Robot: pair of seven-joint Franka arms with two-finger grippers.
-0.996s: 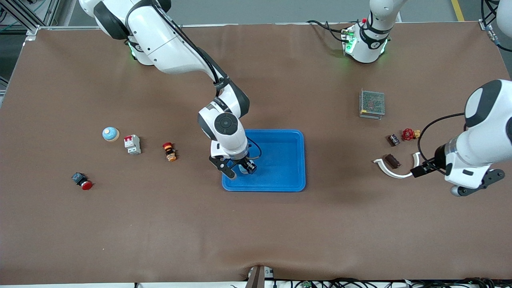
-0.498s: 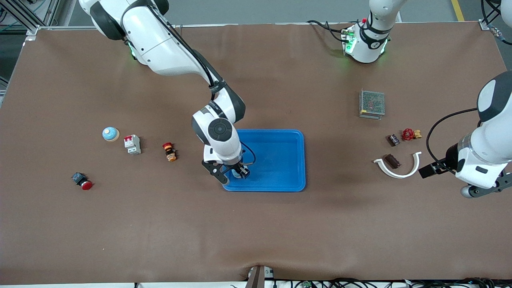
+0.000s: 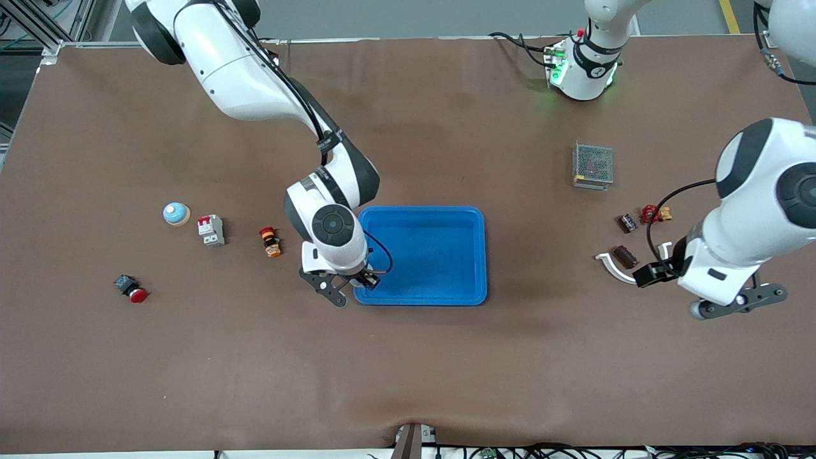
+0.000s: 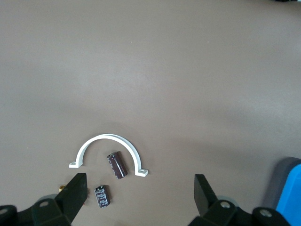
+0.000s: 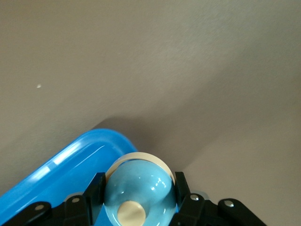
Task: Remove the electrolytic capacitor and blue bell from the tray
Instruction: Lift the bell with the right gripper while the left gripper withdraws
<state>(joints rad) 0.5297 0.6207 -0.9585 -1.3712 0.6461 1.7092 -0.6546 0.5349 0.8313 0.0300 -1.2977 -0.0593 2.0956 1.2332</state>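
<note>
Right gripper [image 3: 352, 285] pinches a blue bell [image 5: 139, 190] between its fingers, raised over the corner of the blue tray [image 3: 446, 255] toward the right arm's end. Left gripper [image 4: 138, 200], fingers spread and holding nothing, hovers above two dark capacitors [image 4: 117, 165] and a white curved clamp [image 4: 108, 140] on the table.

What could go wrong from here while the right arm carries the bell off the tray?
The right gripper pinches the blue bell by its rounded dome over the tray corner; it might slip and drop onto the rim. The open left gripper hangs over the white clamp and capacitors; lowering could scatter them.
</note>
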